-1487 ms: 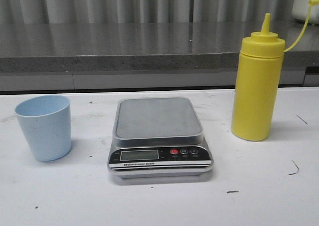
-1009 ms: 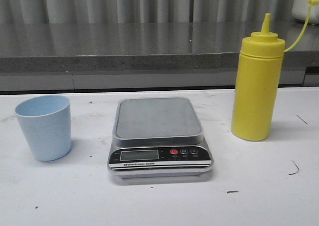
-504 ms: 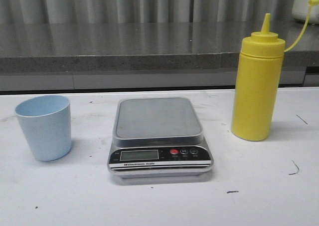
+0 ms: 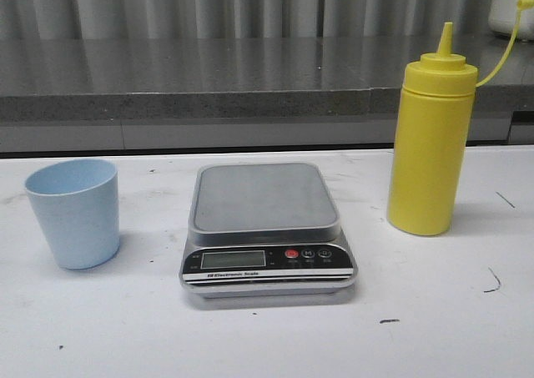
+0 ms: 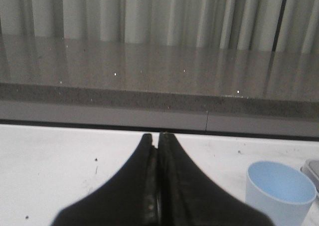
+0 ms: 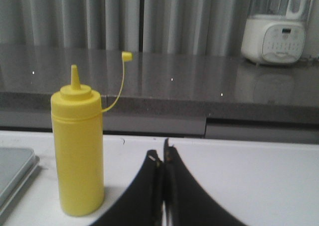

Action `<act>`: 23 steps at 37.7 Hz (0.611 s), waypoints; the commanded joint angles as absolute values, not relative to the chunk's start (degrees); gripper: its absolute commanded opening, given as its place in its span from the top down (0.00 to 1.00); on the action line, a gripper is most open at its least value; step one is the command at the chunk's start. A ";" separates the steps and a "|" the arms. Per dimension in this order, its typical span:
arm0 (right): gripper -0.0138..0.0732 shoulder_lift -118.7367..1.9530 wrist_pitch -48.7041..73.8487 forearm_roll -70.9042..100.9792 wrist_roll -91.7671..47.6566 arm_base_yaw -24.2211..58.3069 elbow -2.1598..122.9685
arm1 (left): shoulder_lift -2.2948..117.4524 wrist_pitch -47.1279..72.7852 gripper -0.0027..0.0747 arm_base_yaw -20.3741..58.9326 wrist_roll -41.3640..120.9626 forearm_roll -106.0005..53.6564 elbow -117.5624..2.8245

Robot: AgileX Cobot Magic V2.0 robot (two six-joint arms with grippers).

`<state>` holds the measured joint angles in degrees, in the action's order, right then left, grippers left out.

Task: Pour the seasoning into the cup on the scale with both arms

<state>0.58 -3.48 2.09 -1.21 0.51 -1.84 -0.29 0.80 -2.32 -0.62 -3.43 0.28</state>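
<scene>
The table (image 4: 434,328) carried all three task things in a row, none touching another. That spacing looked deliberate: each arm would have its own thing on its own side, with the target between them.

The scale (image 4: 265,228) sat in the middle, display facing the robot, its platform bare. It read as the destination, since the cup had not yet been set on it.

The bottle (image 4: 430,144) stood upright to the right of the scale, nozzle up, its cap dangling off on the tether, so the tip seemed ready to pour. It lay on the right arm's side, near the right gripper (image 6: 163,158) in the wrist view.

The cup (image 4: 73,213) stood upright and apparently empty to the left of the scale, on the left arm's side, beside the left gripper (image 5: 157,138) in that wrist view.

Neither arm showed in the front view, so both probably sat drawn back from the things. Each wrist camera looked level across the table toward the back counter (image 4: 183,78). Both grippers were clenched with nothing between the fingers, their tips pressed together. I judged the task not yet begun: the cup would need lifting onto the platform first.
</scene>
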 commanded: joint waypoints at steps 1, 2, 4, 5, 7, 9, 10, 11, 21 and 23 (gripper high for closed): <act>0.92 1.55 -9.90 1.92 -1.38 0.31 0.05 | -1.18 -10.35 0.99 -1.85 -1.08 -4.21 1.57; 0.92 1.55 -9.10 1.92 -1.38 0.31 0.82 | -1.18 -13.18 0.99 -1.85 -1.19 -5.10 1.57; 0.92 1.55 -6.85 1.92 -1.38 0.31 2.58 | -1.18 -18.49 0.99 -1.85 -1.19 -7.23 1.41; 0.92 1.55 -5.16 1.92 -1.38 0.31 3.86 | -1.18 -20.16 0.99 -1.85 -1.19 -8.12 1.03; 0.92 1.55 -1.07 1.92 -1.38 0.31 6.91 | -1.05 -19.63 0.99 -1.85 -1.19 -8.35 -0.63; 0.92 1.32 2.87 1.92 -1.38 0.31 10.06 | -0.64 -15.58 0.99 -1.85 -0.98 -8.35 -3.88; 0.92 1.00 4.64 1.92 -1.38 0.31 11.50 | -0.18 -13.60 0.99 -1.85 -0.86 -8.03 -5.24; 0.92 0.64 6.93 1.92 -1.38 0.31 13.43 | 0.34 -11.17 0.99 -1.85 -0.77 -7.58 -7.08; 0.92 -11.66 21.03 1.92 -1.38 0.31 26.89 | 14.59 4.24 0.99 -1.85 -0.61 -3.98 -21.34; 0.92 -13.86 21.13 1.92 -1.38 0.31 27.66 | 18.31 6.31 0.99 -1.85 -0.61 -3.88 -23.38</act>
